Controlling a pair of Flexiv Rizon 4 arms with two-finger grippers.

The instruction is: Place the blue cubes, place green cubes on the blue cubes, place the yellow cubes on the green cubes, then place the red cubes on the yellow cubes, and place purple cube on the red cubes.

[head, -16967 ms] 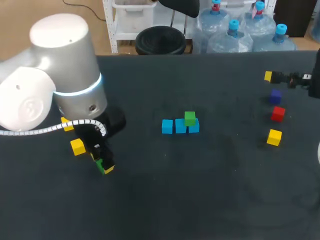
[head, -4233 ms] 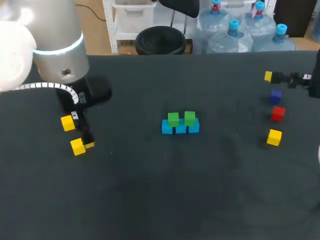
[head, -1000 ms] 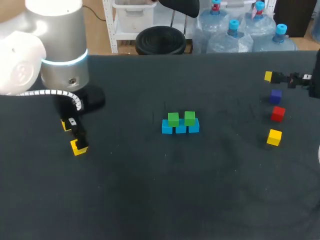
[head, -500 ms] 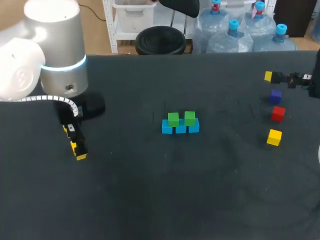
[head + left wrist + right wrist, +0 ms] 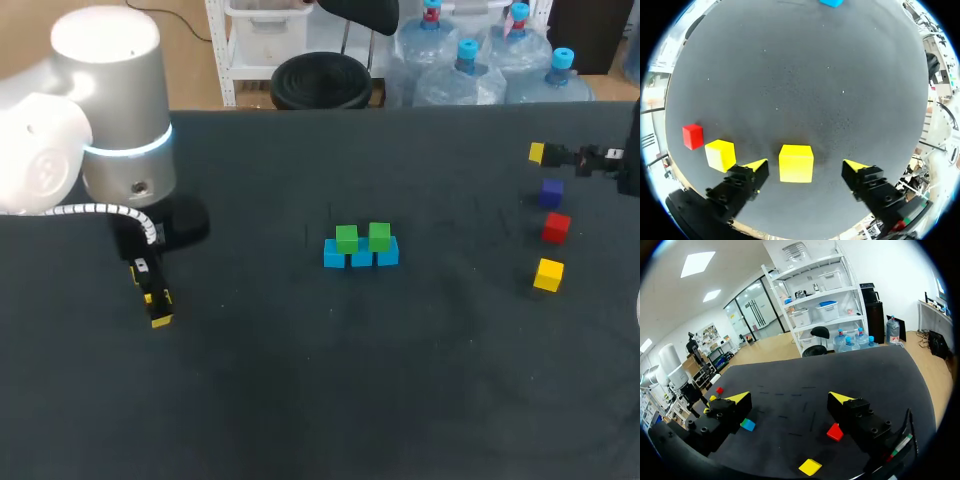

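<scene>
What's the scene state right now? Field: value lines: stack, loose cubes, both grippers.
base: three blue cubes in a row
second layer: two green cubes on the blue row
yellow layer: not started
left gripper: open, fingers either side of a yellow cube, not touching it
beside left gripper: second yellow cube, red cube
right gripper: open, empty
right side: purple cube, right-side red cube, right-side yellow cube

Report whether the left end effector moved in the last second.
Yes. Judged against the row of blue cubes, the left end effector has shifted toward the near edge of the dark table; now open around a small yellow cube.
</scene>
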